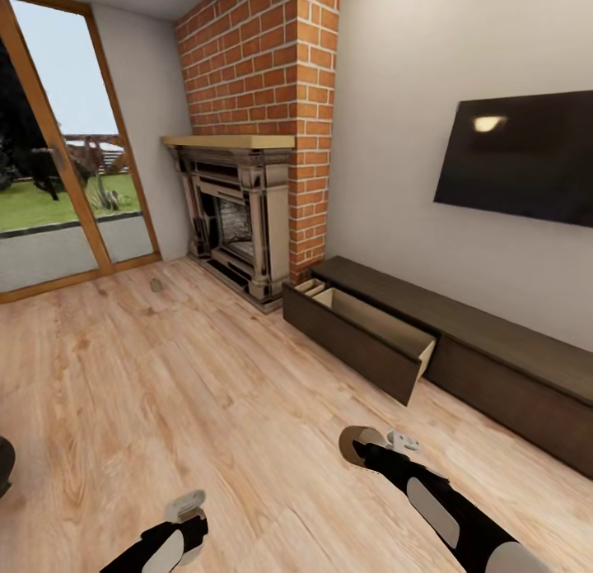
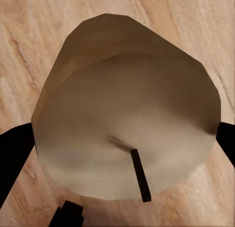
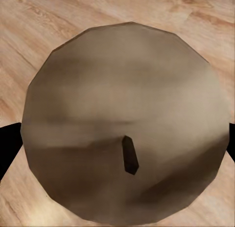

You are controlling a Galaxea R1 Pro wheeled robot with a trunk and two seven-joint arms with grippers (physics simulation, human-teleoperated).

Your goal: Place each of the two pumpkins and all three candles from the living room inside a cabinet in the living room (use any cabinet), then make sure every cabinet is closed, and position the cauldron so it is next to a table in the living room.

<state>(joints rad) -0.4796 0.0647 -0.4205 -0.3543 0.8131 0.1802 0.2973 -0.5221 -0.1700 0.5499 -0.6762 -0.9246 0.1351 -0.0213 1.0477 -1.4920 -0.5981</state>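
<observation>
My right gripper (image 1: 362, 446) is shut on a tan candle (image 1: 356, 443) low over the floor, in front of the cabinet's open drawer (image 1: 372, 333). In the right wrist view this candle (image 3: 127, 124) sits wick-end toward the camera between the dark fingers (image 3: 7, 146). My left gripper (image 1: 188, 509) is at the bottom of the head view. In the left wrist view a second candle (image 2: 127, 119) is clamped between the black fingers (image 2: 13, 161). A third small candle (image 1: 156, 285) lies on the floor by the fireplace. The long dark cabinet (image 1: 502, 355) runs under the TV. The pumpkins are out of view.
A brick fireplace (image 1: 239, 211) stands at the back, beside a glass patio door (image 1: 58, 170). A black TV (image 1: 519, 157) hangs on the right wall. A dark rounded shape (image 1: 4, 464) is cut off at the left edge. Wooden floor (image 1: 165, 375) spreads between me and the cabinet.
</observation>
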